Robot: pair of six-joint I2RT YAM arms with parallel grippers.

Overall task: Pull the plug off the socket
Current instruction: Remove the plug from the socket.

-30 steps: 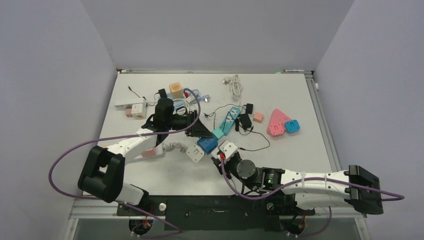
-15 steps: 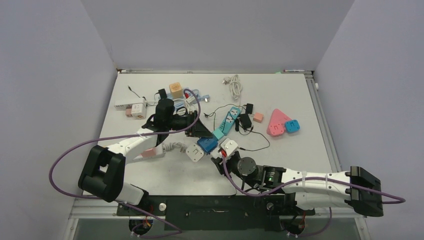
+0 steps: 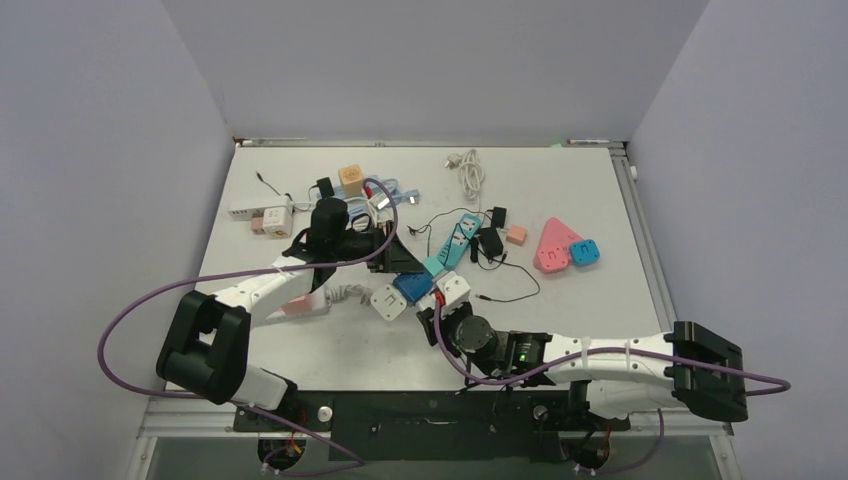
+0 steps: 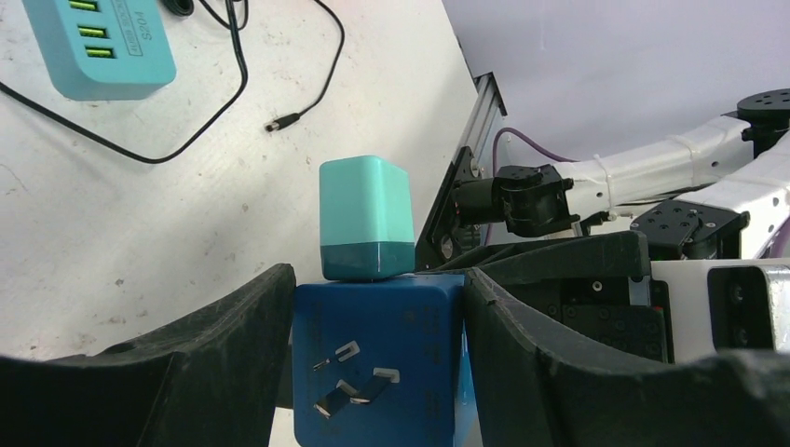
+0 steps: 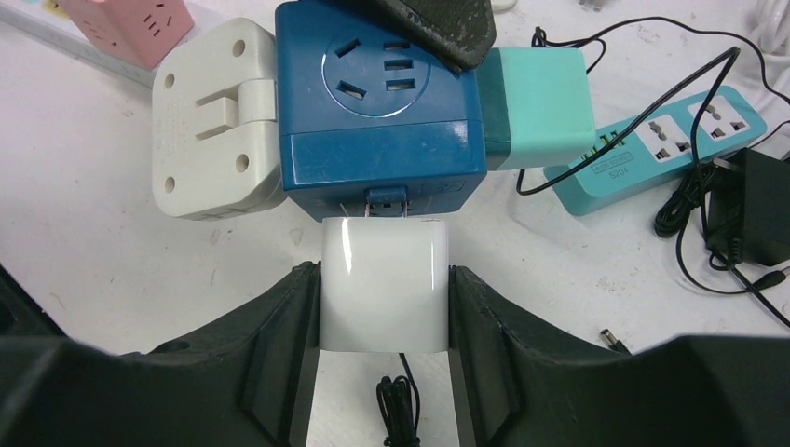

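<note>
Pointing prongs-first into the blue socket (image 5: 377, 112), the white plug (image 5: 384, 284) sits gripped by the right tool (image 5: 384, 307); the left tool (image 4: 377, 317) clamps the socket.

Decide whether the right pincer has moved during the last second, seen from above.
Yes. Judged against the pink triangular socket, the right pincer has shifted left and slightly toward the far edge.

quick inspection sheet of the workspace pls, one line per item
surface: white table, scuffed, crowded at centre
job's things: blue cube socket with white plug at its near face, prongs showing at the seam
clutter: teal plug and cream adapter on the cube's sides; teal power strip, pink triangular block, orange cube
grippers: left gripper jaws clamp the cube; right gripper jaws clamp the white plug
cables: white coiled cable, thin black lead, purple arm cables
surroundings: plain grey walls
</note>
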